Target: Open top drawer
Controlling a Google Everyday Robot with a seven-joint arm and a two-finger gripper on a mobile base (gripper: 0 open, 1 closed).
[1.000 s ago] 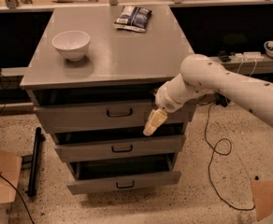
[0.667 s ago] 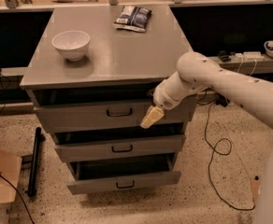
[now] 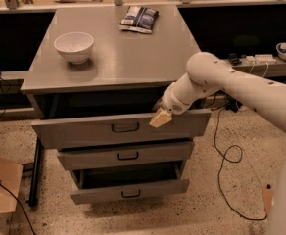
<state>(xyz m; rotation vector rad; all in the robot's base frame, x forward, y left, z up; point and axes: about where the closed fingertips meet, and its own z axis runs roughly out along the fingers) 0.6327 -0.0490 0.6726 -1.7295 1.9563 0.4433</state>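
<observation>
The top drawer (image 3: 84, 131) is the widest of three gray drawers in a gray metal cabinet. Its front stands out from the cabinet, with a dark gap above it. Its small dark loop handle (image 3: 125, 127) is at the centre. My gripper (image 3: 160, 117), with tan tips on a white arm reaching in from the right, is at the upper edge of the drawer front, just right of the handle. The tips are around the front's upper edge, not around the handle.
The middle drawer (image 3: 128, 155) and the bottom drawer (image 3: 131, 194) also stand partly out. On the cabinet top (image 3: 133, 58) sit a white bowl (image 3: 74, 47) and a snack bag (image 3: 139, 18). A cardboard box (image 3: 1, 185) is on the floor at the left, and cables (image 3: 226, 153) at the right.
The top drawer front has come out further from the cabinet. My gripper has stayed at about the same height, and is now at the drawer front's upper edge.
</observation>
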